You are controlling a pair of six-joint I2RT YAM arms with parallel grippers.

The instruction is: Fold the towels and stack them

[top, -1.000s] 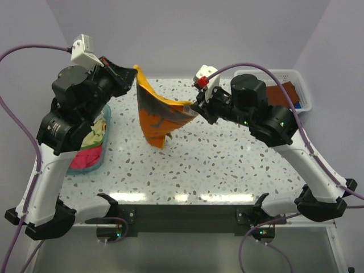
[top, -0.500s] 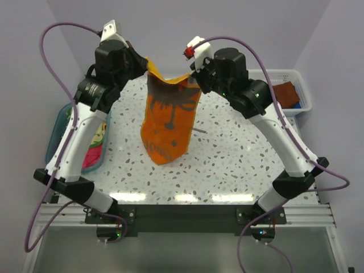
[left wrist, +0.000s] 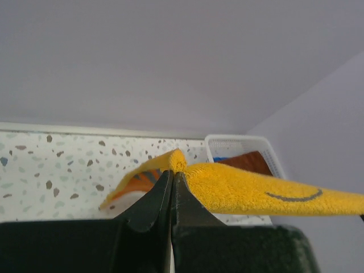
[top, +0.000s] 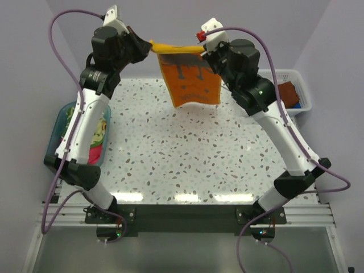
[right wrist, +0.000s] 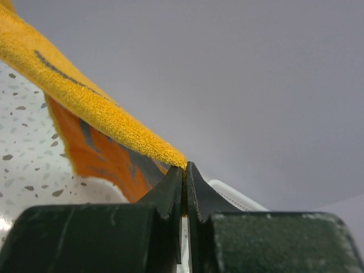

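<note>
Speckled white table (top: 187,165) sits under pale lilac walls; the orange towel (top: 192,79) hangs spread above its far half, top edge stretched taut between both arms; the left gripper (top: 151,45) pinches one top corner, fingers pressed together on the cloth; the right gripper (top: 203,52) clamps the other corner likewise; a rust brown towel (top: 288,92) lies in the white basket (top: 301,79).

Bright, soft, even light; clean overhead view.
Diffuse light from above leaves only faint shadows on the speckled worktop (top: 170,165). Three white glare patches sit in a row along its near edge. The overhead picture is crisp throughout. In the wrist views the orange towel (left wrist: 250,190) is soft and blurred. The black fingers (right wrist: 168,193) close to the lens are dark and underlit, and the worktop behind them is slightly soft.
</note>
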